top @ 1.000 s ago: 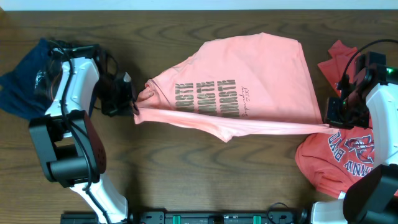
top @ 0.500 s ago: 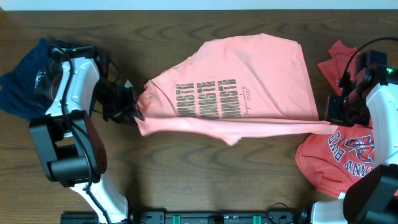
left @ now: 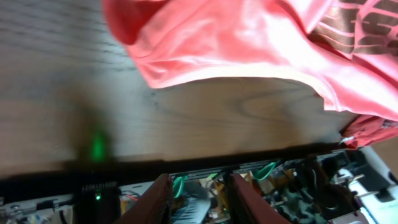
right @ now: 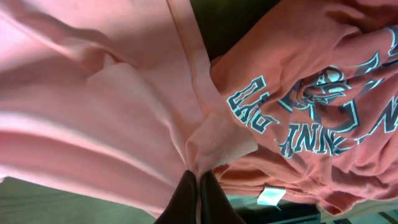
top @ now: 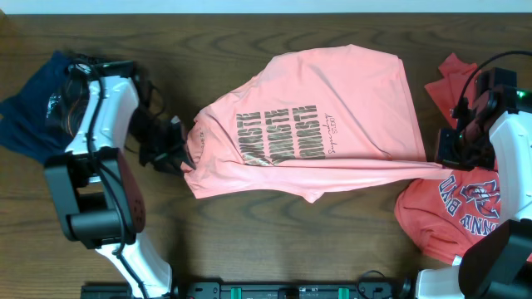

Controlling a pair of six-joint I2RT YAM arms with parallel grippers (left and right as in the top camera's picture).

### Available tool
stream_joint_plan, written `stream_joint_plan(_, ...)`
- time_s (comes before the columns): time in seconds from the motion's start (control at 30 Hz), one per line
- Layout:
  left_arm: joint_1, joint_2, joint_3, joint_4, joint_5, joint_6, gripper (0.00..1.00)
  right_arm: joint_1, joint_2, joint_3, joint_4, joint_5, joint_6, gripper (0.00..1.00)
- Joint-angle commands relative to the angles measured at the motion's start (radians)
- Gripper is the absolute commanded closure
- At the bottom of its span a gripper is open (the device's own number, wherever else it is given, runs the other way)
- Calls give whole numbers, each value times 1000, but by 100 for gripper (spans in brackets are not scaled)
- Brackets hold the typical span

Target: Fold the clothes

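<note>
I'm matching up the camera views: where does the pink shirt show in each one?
Overhead: pink shirt spread across the centre.
Left wrist: along the top.
Right wrist: fills the left half.
Shared landmark: red shirt, lower right overhead, right side in the right wrist view.

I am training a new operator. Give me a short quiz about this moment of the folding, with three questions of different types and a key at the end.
1. True or false: the right pincer is shut on an edge of the pink shirt.
2. In the overhead view, the garment at the far left of the table is: A) navy B) white C) green.
3. Fill the gap: in its wrist view, the left pincer is ____, with no cloth between its fingers.

Key: 1 true; 2 A; 3 open.
</note>
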Motion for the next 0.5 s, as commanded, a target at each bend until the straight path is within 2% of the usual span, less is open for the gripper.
stream_joint_plan(0.0, -99, -8, 9, 35, 26, -13, 69, 3, -5, 0, 16, 5, -18, 99)
stream_joint_plan(0.23, -347, -8, -2, 169, 26, -88, 69, 4, -5, 0, 48, -39, -22, 99)
stream_joint_plan(0.4, -514, -8, -5, 241, 59, -204, 68, 4, -5, 0, 51, -39, -21, 99)
stream_joint_plan(0.47, -571, -8, -14, 268, 86, -260, 56, 4, -5, 0, 56, -39, -21, 99)
